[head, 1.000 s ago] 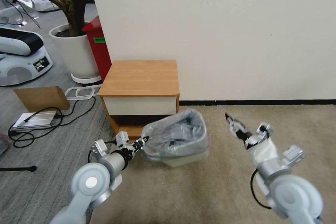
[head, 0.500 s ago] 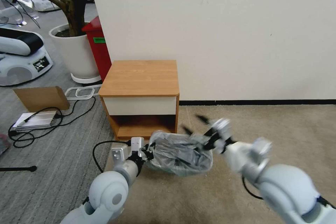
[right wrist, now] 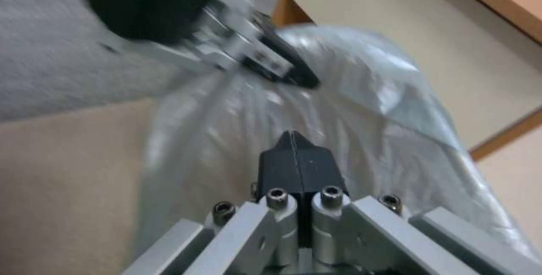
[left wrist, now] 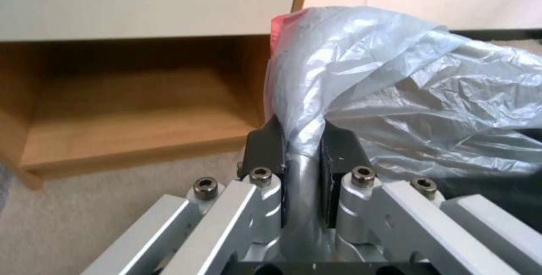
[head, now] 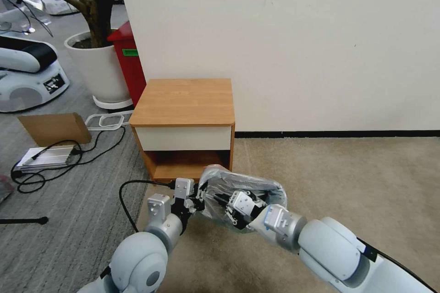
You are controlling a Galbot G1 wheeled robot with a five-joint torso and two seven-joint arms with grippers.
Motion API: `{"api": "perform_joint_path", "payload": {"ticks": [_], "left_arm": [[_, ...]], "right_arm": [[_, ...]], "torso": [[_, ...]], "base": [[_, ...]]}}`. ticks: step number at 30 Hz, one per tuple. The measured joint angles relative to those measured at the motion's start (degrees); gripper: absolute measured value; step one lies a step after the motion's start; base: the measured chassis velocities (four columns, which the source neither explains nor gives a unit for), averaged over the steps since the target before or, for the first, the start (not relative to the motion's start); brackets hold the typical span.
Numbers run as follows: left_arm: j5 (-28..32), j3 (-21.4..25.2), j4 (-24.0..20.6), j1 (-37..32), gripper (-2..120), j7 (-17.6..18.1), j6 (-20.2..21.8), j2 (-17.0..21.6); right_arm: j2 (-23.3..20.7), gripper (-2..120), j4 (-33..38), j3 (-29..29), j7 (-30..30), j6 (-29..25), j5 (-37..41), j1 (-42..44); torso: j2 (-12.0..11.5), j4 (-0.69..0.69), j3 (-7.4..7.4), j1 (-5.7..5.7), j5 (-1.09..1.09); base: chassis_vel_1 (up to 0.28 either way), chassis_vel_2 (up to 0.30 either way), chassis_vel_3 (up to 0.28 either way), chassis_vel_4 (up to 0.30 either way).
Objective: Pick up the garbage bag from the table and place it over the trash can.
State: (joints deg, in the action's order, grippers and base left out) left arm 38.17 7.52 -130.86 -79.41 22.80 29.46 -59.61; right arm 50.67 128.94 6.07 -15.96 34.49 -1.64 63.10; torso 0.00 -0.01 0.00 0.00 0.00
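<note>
The garbage bag [head: 247, 187], wrinkly grey film with a pinkish rim [left wrist: 277, 25], hangs from my left gripper just in front of the table [head: 183, 100]. The trash can is hidden under the bag and my right arm. My left gripper [head: 199, 192] is at the bag's left edge, its fingers [left wrist: 268, 146] shut on a fold of the film [left wrist: 395, 89]. My right gripper [head: 229, 210] reaches across to the bag's near side. Its fingertips [right wrist: 294, 156] are shut tight together against the film [right wrist: 361, 110], with no film visible between them.
A red bin [head: 128, 68] and a white plant pot [head: 98, 71] stand left of the table by the wall. Cables [head: 68, 155], a cardboard sheet [head: 55, 128] and a metal box [head: 46, 158] lie on the grey floor. Open beige carpet [head: 357, 183] lies to the right.
My right arm has swung in from the right to the bag's near side and its fingers have shut. The bag has been pulled lower and flatter. The left gripper kept its hold.
</note>
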Motion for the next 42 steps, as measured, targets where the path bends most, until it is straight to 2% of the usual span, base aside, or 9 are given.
{"api": "perform_joint_path", "payload": {"ticks": [3,9,18,42], "left_arm": [[-2.4,0.1,-0.4,-1.0,9,-1.4,-1.1,0.1],[-3.2,-0.1,-1.8,-1.8,9,-2.1,-1.4,0.0],[-6.0,-0.9,-3.2,-4.0,9,-3.5,-1.9,-0.6],[-8.2,-0.4,-5.8,-6.7,9,-4.5,-2.8,-1.2]], "right_arm": [[0.8,0,-0.1,0.6,0.1,2.5,-2.5,-0.7],[1.7,0,-0.8,2.4,-1.4,6.1,-6.3,-1.3],[3.3,0,-4.6,4.0,-4.0,6.2,-15.0,-3.4],[1.9,0,-9.0,8.1,-8.1,6.1,-19.5,-6.5]], "torso": [[0.0,0.01,0.00,0.00,0.00],[0.0,0.00,0.00,0.00,0.00],[0.0,0.00,0.00,0.00,0.01],[0.0,0.01,0.00,0.00,0.01]], "base": [[0.000,0.000,0.000,0.000],[0.000,0.000,0.000,0.000],[0.000,0.000,0.000,0.000],[0.000,0.000,0.000,0.000]]}}
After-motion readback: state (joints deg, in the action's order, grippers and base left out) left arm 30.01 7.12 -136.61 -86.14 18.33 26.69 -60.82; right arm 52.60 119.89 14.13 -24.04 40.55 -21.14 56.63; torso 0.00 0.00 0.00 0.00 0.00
